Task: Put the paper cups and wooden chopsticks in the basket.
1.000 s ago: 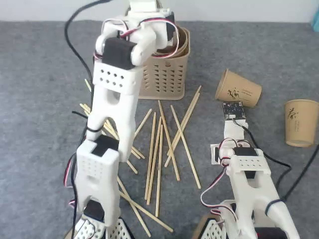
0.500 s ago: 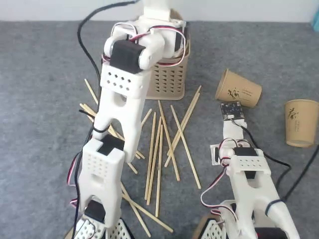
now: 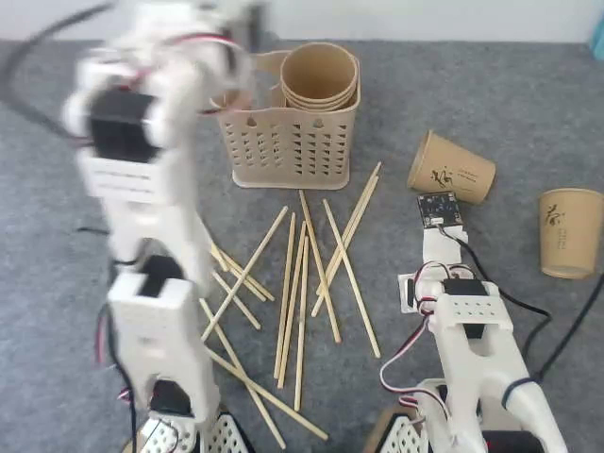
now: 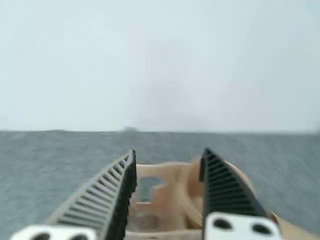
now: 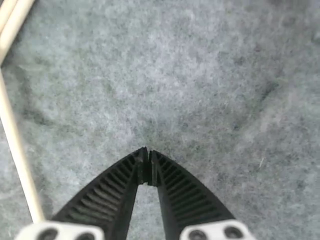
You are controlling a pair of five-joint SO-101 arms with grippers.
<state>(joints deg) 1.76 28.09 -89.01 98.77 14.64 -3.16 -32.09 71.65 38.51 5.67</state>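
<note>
While the left gripper (image 4: 169, 151), fingers released and empty, hangs seemingly near the basket (image 3: 293, 142), a careless swing could topple it. Loose chopsticks (image 3: 302, 283) and two paper cups (image 3: 451, 168) lie on the tabletop (image 3: 528, 94); the right gripper (image 5: 146, 150) rests with fingers clenched on nothing.

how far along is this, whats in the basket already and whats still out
Done: a stack of paper cups sits in the basket.
In hand: nothing. The left gripper is open and empty near the basket; the right gripper is shut over the grey cloth.
Left: a tipped paper cup, a second paper cup, and the scattered wooden chopsticks.
</note>
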